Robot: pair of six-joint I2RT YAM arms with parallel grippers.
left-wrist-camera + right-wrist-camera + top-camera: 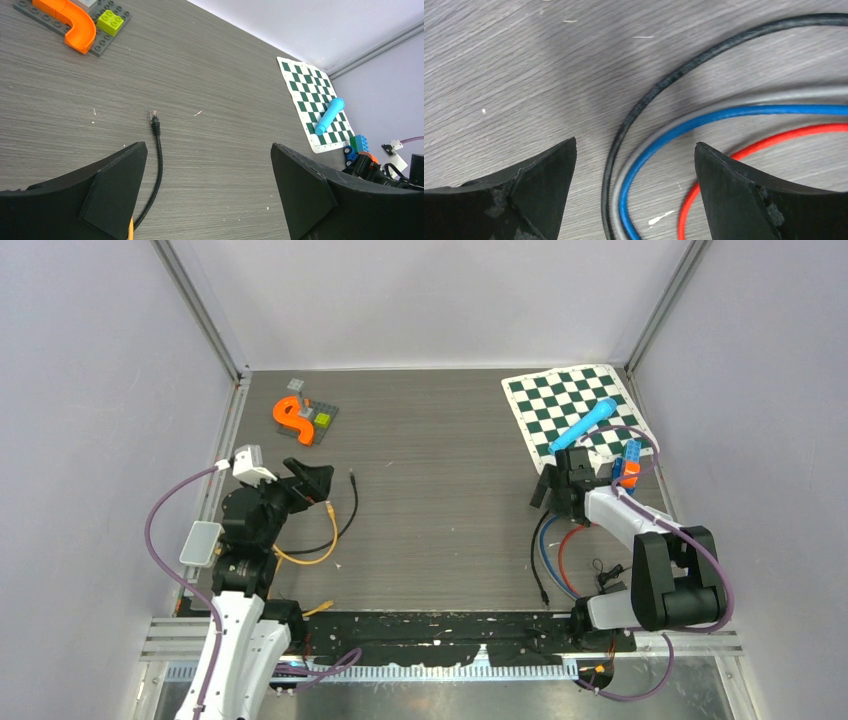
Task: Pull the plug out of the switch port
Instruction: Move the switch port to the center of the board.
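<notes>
From above, the left claw [311, 479] sits toward 9 o'clock on the table [440, 510], its jaws spread wide with nothing between them. A black cable [348, 520] curves just beside it, ending in a plug [352, 475] that lies loose on the wood at the claw's 3 o'clock. An orange cable [305, 560] loops nearby. The right claw [556, 483] hangs toward 3 o'clock, beside a checkered mat [570, 400] carrying a blue cylinder [583, 425]. No switch port can be made out here.

In the left wrist view, the left claw [210, 200] gapes fully open and grips nothing. The plug [154, 116] rests at its 11 o'clock, apart from both fingers [112, 195]. Its cable trails back toward the left finger.

In the right wrist view, the right claw [634, 195] is equally wide and holds nothing. Black [629, 120], blue [634, 170] and red [689, 195] cables run across the table between its fingers [734, 195]. Whether the fingers touch any cable I cannot tell.
</notes>
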